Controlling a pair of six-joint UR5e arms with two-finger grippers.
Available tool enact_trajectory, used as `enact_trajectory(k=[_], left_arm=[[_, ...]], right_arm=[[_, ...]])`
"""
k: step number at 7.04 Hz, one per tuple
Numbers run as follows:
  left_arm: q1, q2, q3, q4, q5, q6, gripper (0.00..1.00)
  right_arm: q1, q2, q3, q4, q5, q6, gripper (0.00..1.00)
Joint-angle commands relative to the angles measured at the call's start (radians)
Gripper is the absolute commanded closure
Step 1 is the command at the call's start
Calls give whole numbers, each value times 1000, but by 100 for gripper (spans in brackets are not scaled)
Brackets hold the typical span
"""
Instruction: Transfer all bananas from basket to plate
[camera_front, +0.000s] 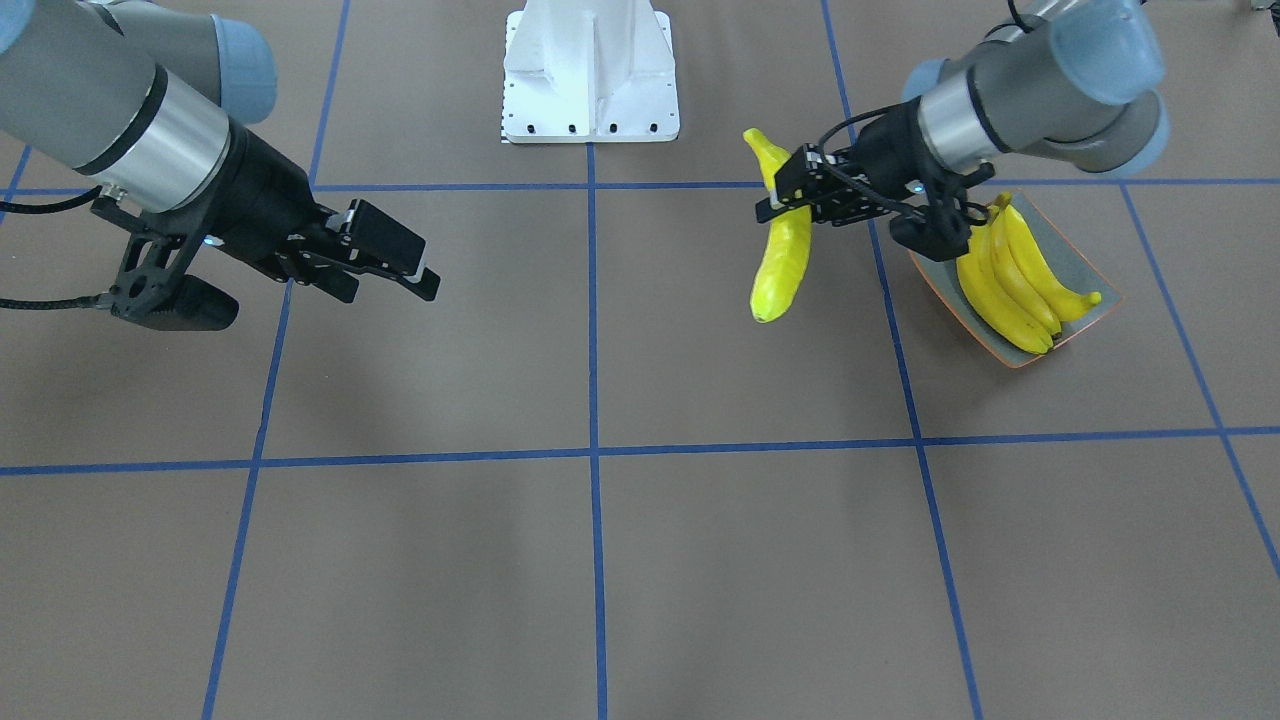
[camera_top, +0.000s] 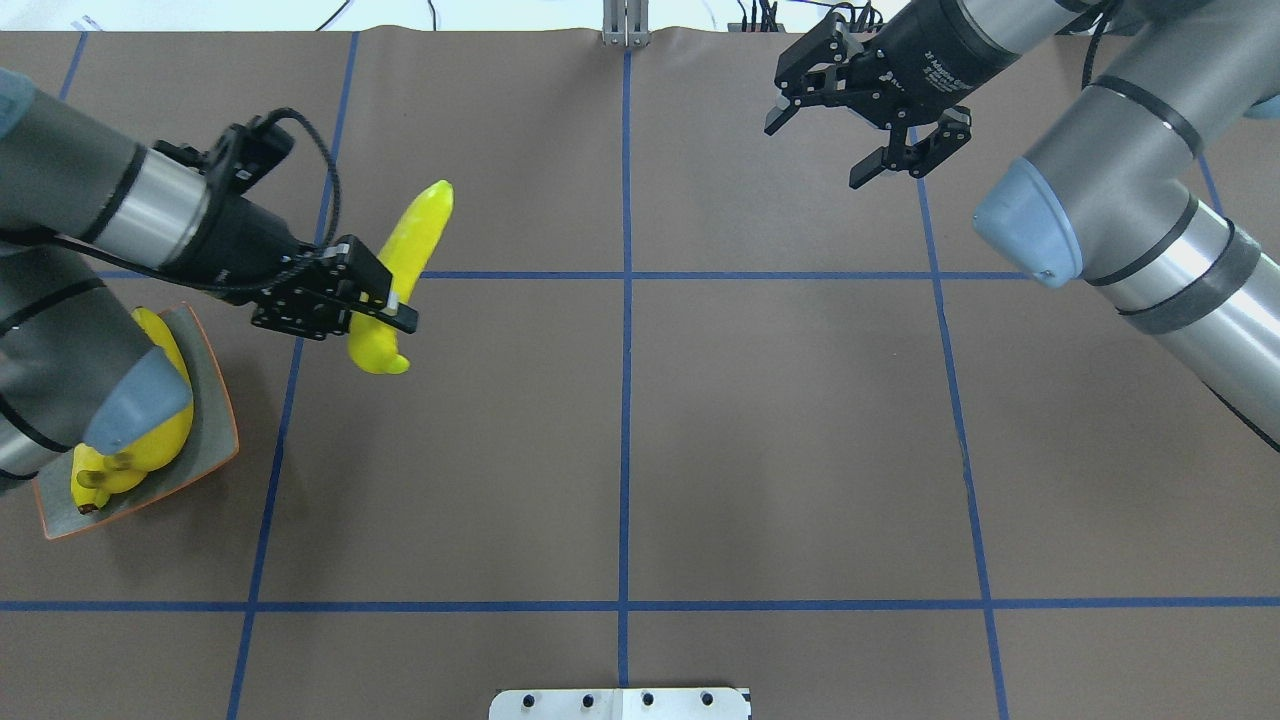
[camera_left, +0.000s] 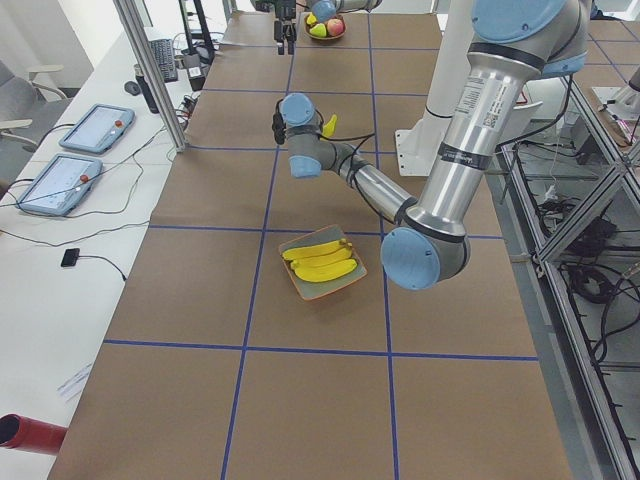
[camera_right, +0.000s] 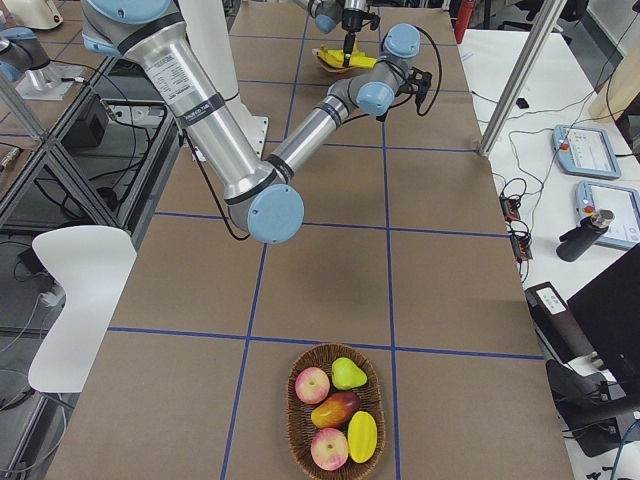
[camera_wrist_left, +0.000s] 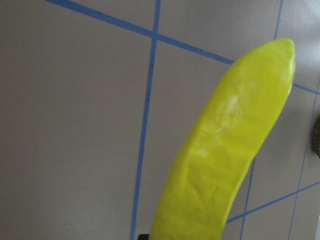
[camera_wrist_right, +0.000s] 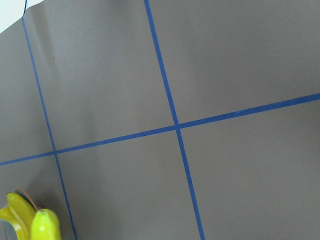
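The left gripper (camera_top: 385, 305) was pinched on the middle of one banana (camera_top: 402, 255), its fingers pressed against the fruit from both sides. That banana hung clear of the brown table (camera_top: 780, 450), tilted, with one end pointing toward the far edge and the other toward the robot. In the left wrist view it filled the lower right over the blue tape lines. It sat just beside the plate (camera_front: 1086, 268), on the side toward the table's middle, and apart from the plate's rim.

The plate lay on the table at the robot's left, partly under the left arm in the overhead view. Three bananas (camera_front: 1005, 285) lay in it side by side, touching one another and running along its length, with their stem ends together at the robot's end.

The right gripper (camera_top: 815, 155) hovered over bare table on the far right, well apart from the plate, with its fingers spread wide and nothing between them.

The basket (camera_right: 291, 410) stood at the table's right end, well apart from both grippers. It was a woven oval holding two red-and-yellow apples (camera_right: 313, 384), a green pear (camera_right: 347, 373), a reddish mango-like fruit (camera_right: 335, 408) and a yellow fruit (camera_right: 362, 436) of a kind I could not tell
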Motion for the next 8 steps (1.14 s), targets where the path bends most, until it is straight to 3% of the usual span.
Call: enact_trajectory(k=[1, 3, 8], left_arm=[[-70, 170, -57, -9, -4, -41, 100], [-69, 257, -115, -18, 217, -306, 100], [-8, 346, -53, -12, 278, -350, 100]], right_arm=[[6, -32, -15, 0, -23, -30, 0], [5, -32, -35, 2, -30, -30, 0], [2, -40, -38, 2, -57, -36, 0]])
